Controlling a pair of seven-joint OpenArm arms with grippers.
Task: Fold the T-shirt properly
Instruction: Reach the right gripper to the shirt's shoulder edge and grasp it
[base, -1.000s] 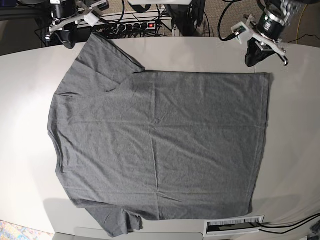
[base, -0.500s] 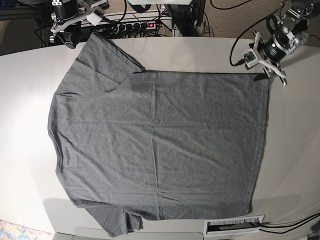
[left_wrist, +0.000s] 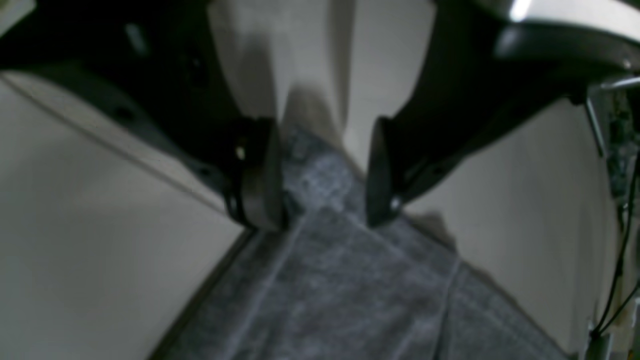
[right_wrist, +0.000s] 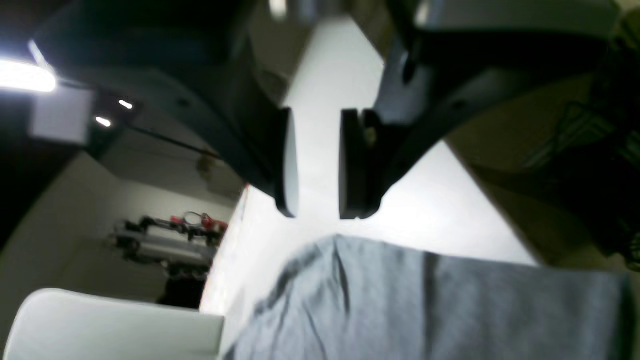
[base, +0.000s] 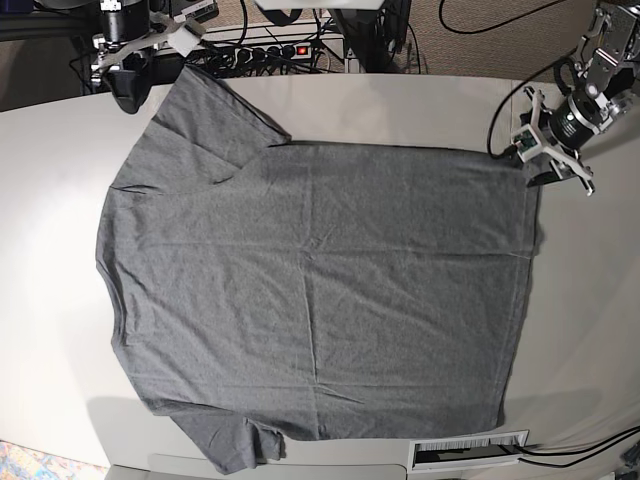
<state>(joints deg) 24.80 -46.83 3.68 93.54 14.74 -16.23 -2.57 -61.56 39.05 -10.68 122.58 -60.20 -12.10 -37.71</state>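
With my left end effector (left_wrist: 320, 190) wide astride the T-shirt (base: 320, 280) hem corner and my right end effector (right_wrist: 316, 165) narrowly parted over the sleeve, I'd sink both to the desk (base: 590, 300) before pinching.

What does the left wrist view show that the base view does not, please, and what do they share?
Only the left wrist view shows the left gripper with jaws parted astride the T-shirt hem corner, not closed on it. Only the base view shows the whole T-shirt spread flat on the table, plus the right gripper beside a sleeve. Both show the grey hem corner and the pale table.
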